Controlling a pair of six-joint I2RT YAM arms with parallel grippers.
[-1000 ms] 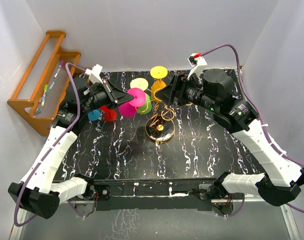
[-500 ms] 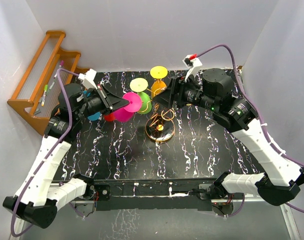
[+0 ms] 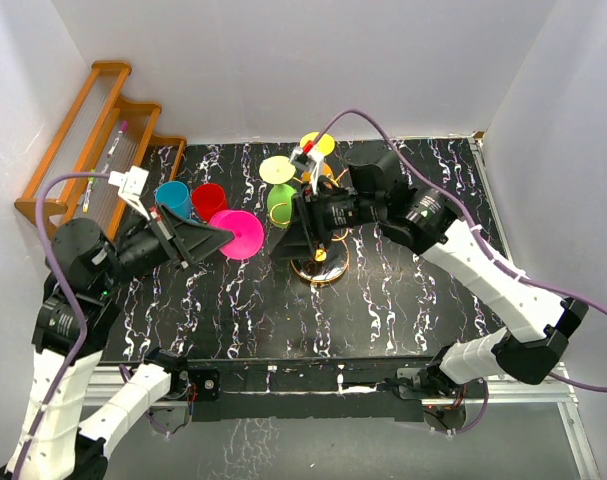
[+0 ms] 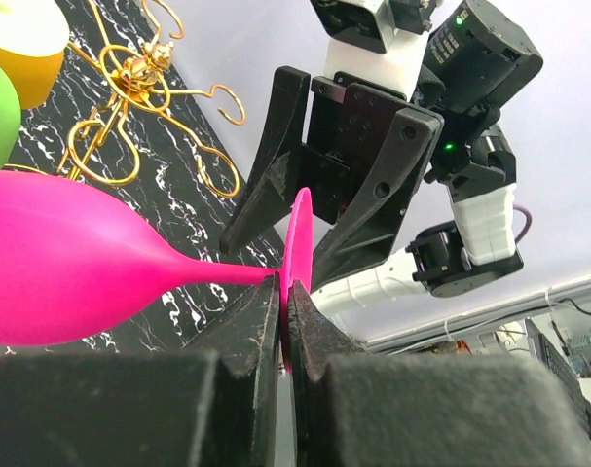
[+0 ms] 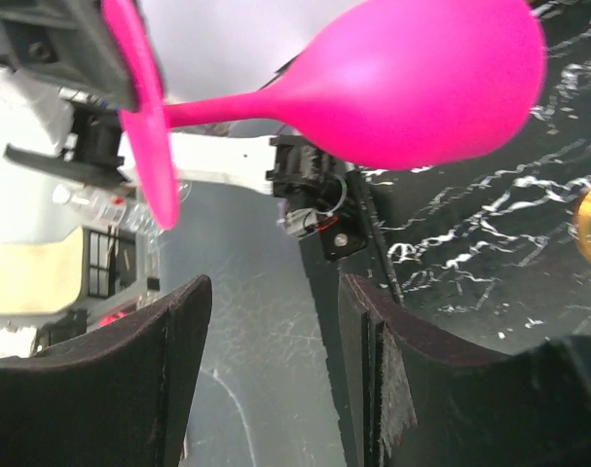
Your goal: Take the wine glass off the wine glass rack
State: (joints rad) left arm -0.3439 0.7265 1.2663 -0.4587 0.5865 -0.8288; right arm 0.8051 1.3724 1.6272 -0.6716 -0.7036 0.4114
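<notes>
The pink wine glass (image 3: pixel 241 232) is off the gold wire rack (image 3: pixel 319 264) and hangs upside down in the air to its left. My left gripper (image 3: pixel 223 238) is shut on the glass's foot disc (image 4: pixel 300 233), with the bowl (image 4: pixel 61 282) sticking out to the left in the left wrist view. My right gripper (image 3: pixel 281 245) is open and empty, high over the table in front of the rack, facing the pink glass (image 5: pixel 422 83) across a small gap. The rack's looped arms (image 4: pixel 139 88) still carry a green (image 3: pixel 281 203) glass and a yellow (image 3: pixel 278 169) glass.
A blue glass (image 3: pixel 171 198) and a red glass (image 3: pixel 208 200) stand on the black marbled table (image 3: pixel 383 300) behind my left gripper. A stepped wooden shelf (image 3: pixel 83 160) leans at the back left. White walls close in the table on three sides.
My left arm has drawn back to the left and up with the pink glass, clear of the rack. My right gripper has swung left and lower, in front of the rack.
</notes>
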